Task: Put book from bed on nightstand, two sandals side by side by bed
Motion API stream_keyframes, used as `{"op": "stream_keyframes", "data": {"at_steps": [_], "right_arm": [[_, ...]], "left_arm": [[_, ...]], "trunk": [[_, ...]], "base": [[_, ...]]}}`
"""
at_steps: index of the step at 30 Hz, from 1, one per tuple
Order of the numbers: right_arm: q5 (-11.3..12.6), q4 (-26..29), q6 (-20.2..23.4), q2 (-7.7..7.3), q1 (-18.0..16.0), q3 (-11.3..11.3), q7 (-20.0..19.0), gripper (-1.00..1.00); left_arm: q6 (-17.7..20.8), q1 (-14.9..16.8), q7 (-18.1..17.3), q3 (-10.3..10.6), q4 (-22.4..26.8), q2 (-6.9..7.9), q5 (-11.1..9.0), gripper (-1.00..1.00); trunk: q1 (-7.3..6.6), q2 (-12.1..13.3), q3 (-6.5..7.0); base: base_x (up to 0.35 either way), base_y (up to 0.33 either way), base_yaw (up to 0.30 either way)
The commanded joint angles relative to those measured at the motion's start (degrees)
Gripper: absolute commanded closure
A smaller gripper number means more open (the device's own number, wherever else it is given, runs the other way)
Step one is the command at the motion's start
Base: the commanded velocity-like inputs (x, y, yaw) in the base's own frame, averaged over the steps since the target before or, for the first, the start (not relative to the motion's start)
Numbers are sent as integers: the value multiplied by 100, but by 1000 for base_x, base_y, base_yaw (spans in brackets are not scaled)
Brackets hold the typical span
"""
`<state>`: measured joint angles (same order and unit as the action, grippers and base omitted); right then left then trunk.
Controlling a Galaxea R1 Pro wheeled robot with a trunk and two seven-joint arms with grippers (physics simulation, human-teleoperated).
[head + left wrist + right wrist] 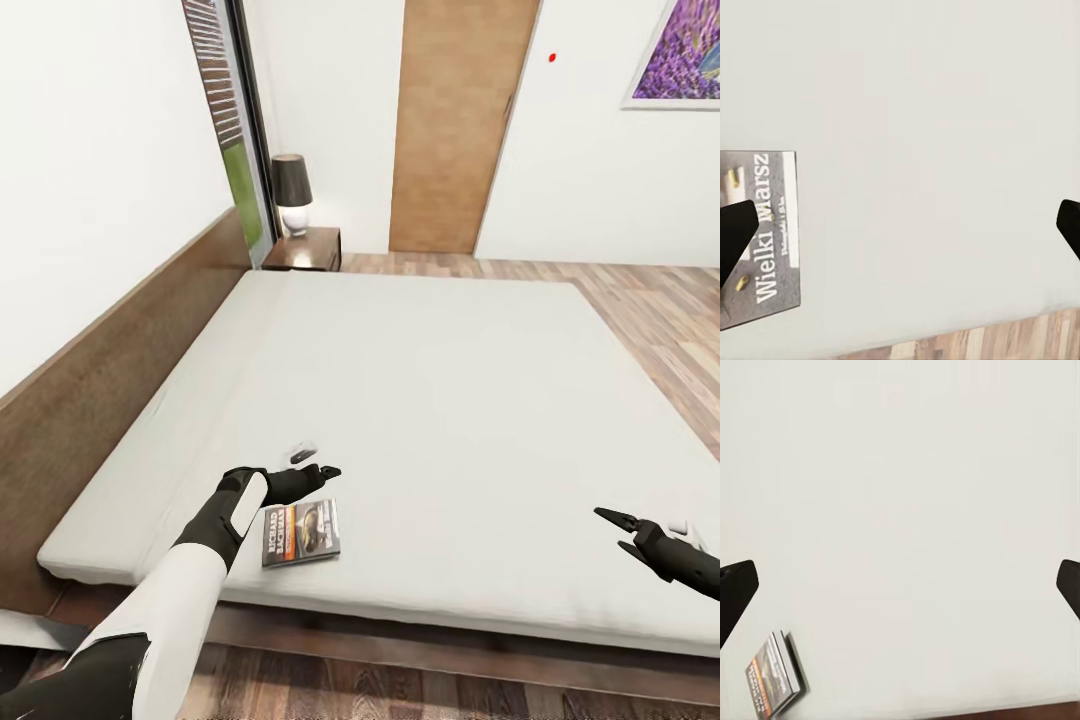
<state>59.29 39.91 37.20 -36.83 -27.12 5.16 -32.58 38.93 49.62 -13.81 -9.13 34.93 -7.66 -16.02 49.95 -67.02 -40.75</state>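
Note:
The book [300, 532] lies flat near the front edge of the bed's pale mattress [420, 380], its dark cover with the orange band facing up. My left gripper [320, 463] hovers open just beyond the book, a little above the mattress. In the left wrist view the book [765, 232] sits beside one fingertip of the open left gripper [900, 232]. My right gripper [612, 530] is open over the bed's front right part, far from the book. In the right wrist view the book [774, 673] lies off to one side of the right gripper [900, 585]. The sandals are out of view.
A dark nightstand [305, 248] with a black-shaded lamp [292, 192] stands at the bed's far left corner, beside the window [235, 130]. The brown headboard [120, 350] runs along the left. A wooden door [455, 120] and wood floor [660, 310] lie beyond the bed.

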Motion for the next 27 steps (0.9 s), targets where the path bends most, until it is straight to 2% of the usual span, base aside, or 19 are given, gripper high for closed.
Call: {"op": "stream_keyframes", "data": {"at_steps": [1, 8, 14, 23, 27], "right_arm": [[21, -1, 42, 0, -3, 12, -3, -100], [21, 6, 42, 0, -3, 12, -2, -100], [21, 8, 42, 0, -3, 12, -3, -100], [21, 8, 42, 0, -3, 12, -2, -100], [21, 8, 42, 0, -3, 12, -2, -100]], "left_arm": [[45, 4, -17, -43, 5, -8, 1, -100], [45, 4, -17, -37, 5, -8, 2, -100], [45, 4, -17, -37, 4, -8, 3, -100], [45, 4, -17, -38, 4, -8, 3, -100], [45, 4, -17, -37, -1, -9, -2, -100]], "trunk": [[0, -3, -14], [0, -3, -77], [0, -3, -131], [0, -3, -212], [0, -3, -248]], "base": [[0, 0, 0], [11, 0, 0], [199, 0, 0], [32, 3, 0], [171, 119, 0]]}}
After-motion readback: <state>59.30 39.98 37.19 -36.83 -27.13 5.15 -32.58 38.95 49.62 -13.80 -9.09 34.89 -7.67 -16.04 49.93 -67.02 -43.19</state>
